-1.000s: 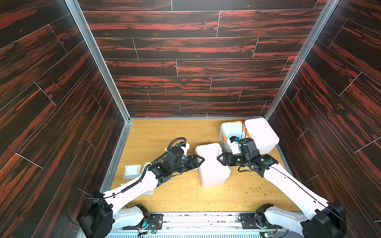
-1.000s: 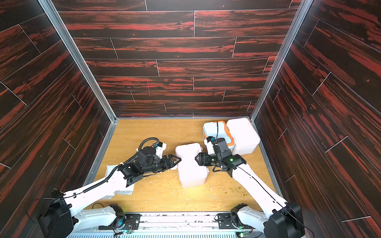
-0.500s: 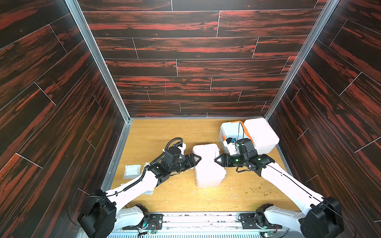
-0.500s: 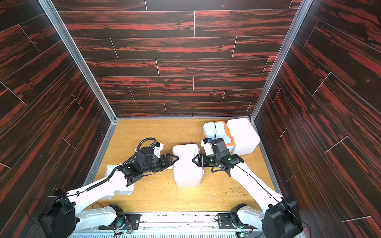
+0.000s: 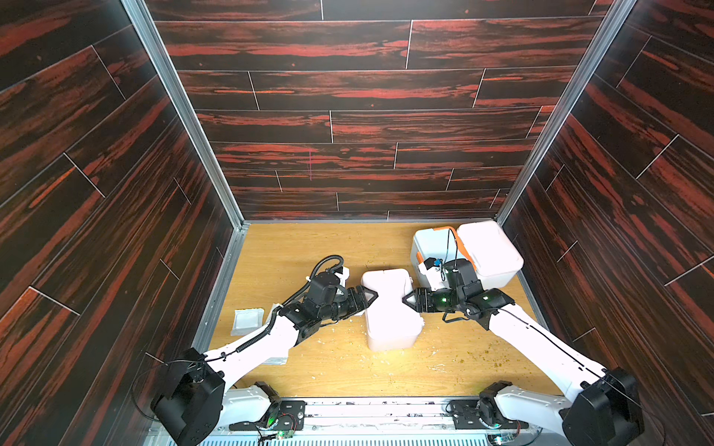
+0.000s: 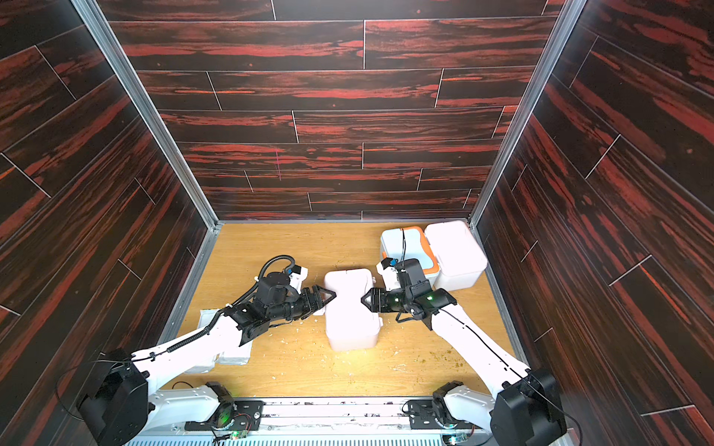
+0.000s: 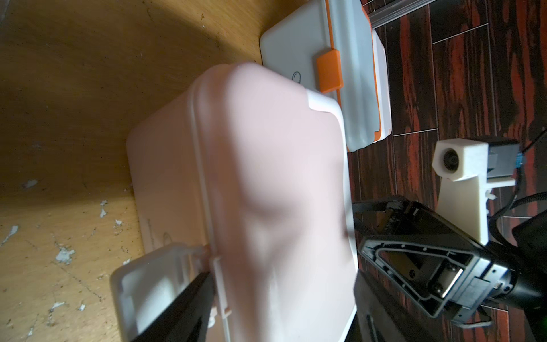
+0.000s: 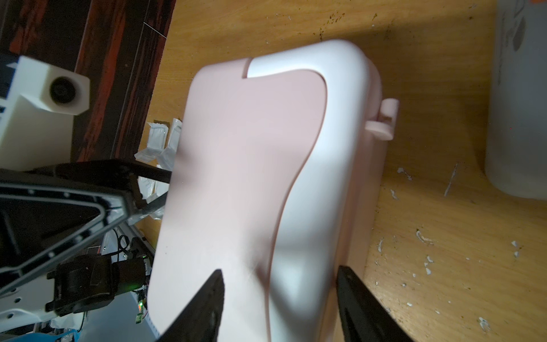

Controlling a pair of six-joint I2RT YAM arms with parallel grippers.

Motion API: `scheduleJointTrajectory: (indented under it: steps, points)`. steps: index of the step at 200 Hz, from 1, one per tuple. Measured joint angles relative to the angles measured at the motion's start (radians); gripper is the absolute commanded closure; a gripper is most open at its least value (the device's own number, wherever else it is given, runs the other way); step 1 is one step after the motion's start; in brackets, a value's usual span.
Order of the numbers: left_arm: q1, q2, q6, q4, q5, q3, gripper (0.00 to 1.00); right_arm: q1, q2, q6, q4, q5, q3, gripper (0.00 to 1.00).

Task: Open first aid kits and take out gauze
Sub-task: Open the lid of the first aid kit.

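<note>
A pale pink first aid kit [image 5: 390, 320] [image 6: 349, 320] stands closed in the middle of the table between my two grippers. The left gripper [image 5: 369, 297] [image 7: 281, 284] is open, jaws wide astride the kit's left end. One finger sits by a flipped-out white latch [image 7: 148, 281], the other over the lid. My right gripper [image 5: 407, 300] [image 8: 278, 271] is shut on the kit's right end [image 8: 251, 177], one finger on the lid and one against the side wall. Gauze packets [image 5: 247, 320] [image 8: 158, 139] lie at the table's left, partly under my left arm.
Two more kits stand in the back right corner: a blue-white one with orange trim [image 5: 432, 241] [image 7: 296, 59] and a pale pinkish-white one [image 5: 488, 251]. Dark wood-pattern walls close in three sides. Small crumbs dot the wooden table [image 5: 347, 370].
The pink kit has slid a little to the left and turned straighter between the grippers. Both grippers moved left with it, and the right jaws narrowed onto its end.
</note>
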Motion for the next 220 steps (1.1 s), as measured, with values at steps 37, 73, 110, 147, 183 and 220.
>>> scheduleJointTrajectory:
  steps: [37, 73, 110, 147, 183, 220]
  points:
    - [0.003, 0.0, -0.011, 0.007, 0.016, 0.002, 0.13, -0.003, 0.001, 0.002, 0.002, -0.011, 0.0, 0.37]
    - [0.014, -0.004, -0.044, 0.035, 0.037, -0.01, 0.11, -0.005, 0.005, 0.011, 0.01, -0.019, -0.002, 0.37]
    - [0.03, -0.024, -0.109, 0.122, 0.051, -0.064, 0.11, -0.006, 0.005, 0.024, 0.036, -0.032, -0.015, 0.37]
    - [0.051, -0.029, -0.181, 0.195, 0.07, -0.098, 0.1, -0.006, 0.006, 0.032, 0.043, -0.04, -0.017, 0.37]
    - [0.078, -0.05, -0.262, 0.301, 0.089, -0.141, 0.1, -0.006, 0.006, 0.04, 0.045, -0.047, -0.017, 0.37]
    - [0.087, -0.071, -0.327, 0.399, 0.113, -0.158, 0.1, -0.003, 0.007, 0.046, 0.061, -0.068, -0.023, 0.37]
